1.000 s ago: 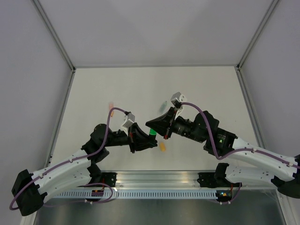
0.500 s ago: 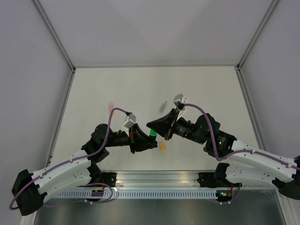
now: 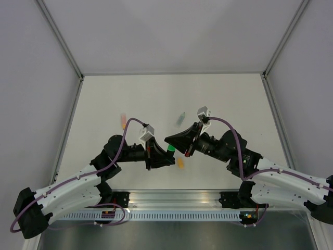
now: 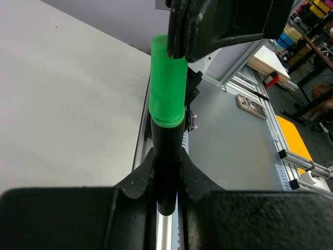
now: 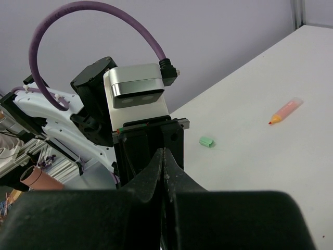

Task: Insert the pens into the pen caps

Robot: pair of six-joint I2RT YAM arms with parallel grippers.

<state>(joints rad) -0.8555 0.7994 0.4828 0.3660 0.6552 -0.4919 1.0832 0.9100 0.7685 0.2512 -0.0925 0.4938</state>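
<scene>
My left gripper (image 3: 162,155) (image 4: 166,165) is shut on the black-barrelled pen (image 4: 166,151) and holds it above the table. The pen's green end (image 4: 167,83) (image 3: 170,148) points at my right gripper (image 3: 167,140) (image 5: 164,153). That gripper is shut with nothing visible between its jaws. Its fingertips (image 4: 223,31) touch the tip of the green end. A pale blue-green pen (image 3: 180,119) (image 5: 206,141) lies on the table behind the right gripper. The orange-yellow cap (image 3: 180,162) lies on the table just below both grippers. The pale pink-orange pen (image 3: 123,121) (image 5: 285,110) lies at the left.
The white table (image 3: 234,104) has metal rails along both sides and a slotted rail (image 3: 177,213) at the near edge. The left arm's camera and purple cable (image 5: 138,86) sit close in front of the right gripper.
The right wrist has moved slightly to the right and nearer. The left gripper with the pen has moved down a little.
</scene>
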